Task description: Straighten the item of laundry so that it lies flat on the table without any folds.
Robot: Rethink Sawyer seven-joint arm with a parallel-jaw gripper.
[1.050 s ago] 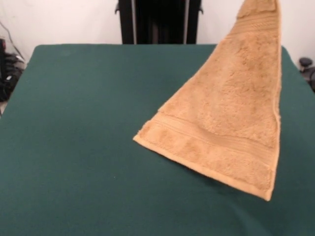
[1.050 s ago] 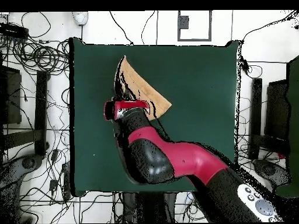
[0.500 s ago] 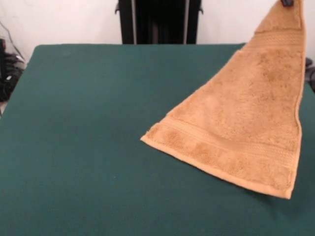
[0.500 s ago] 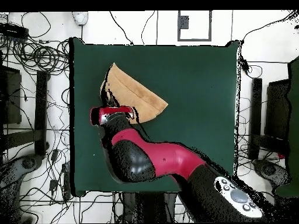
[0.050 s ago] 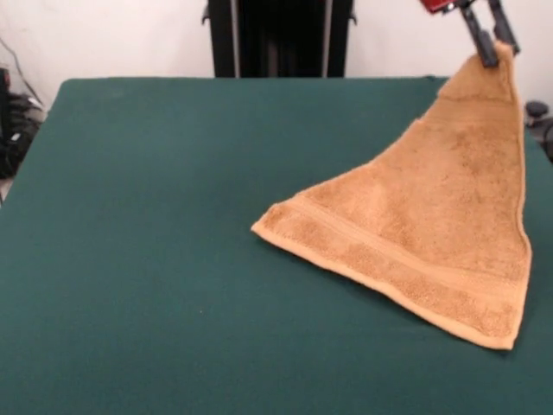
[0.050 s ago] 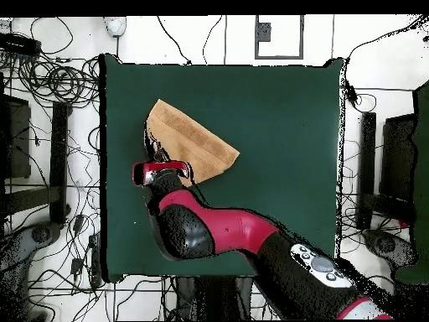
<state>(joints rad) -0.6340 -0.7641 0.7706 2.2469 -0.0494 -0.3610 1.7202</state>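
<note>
The item of laundry [image 5: 432, 225], a tan terry towel with woven border bands, shows as a triangle. Its wide lower edge rests on the dark green table [image 5: 155, 216] and its top corner is lifted. My gripper [image 5: 489, 47] is shut on that raised corner at the upper right of the front view. From above, the towel [image 6: 188, 142] spreads over the table's left part, and the red and black arm covers its near corner where the gripper [image 6: 162, 170] sits.
Cables and dark equipment ring the table [image 6: 276, 126] on the floor. In the front view a black pedestal [image 5: 278, 36] stands behind the far table edge. The towel's right side lies close to the table's right edge there.
The gripper has come down and moved right in the front view with the corner in it. More of the towel now lies on the table, and it spreads wider.
</note>
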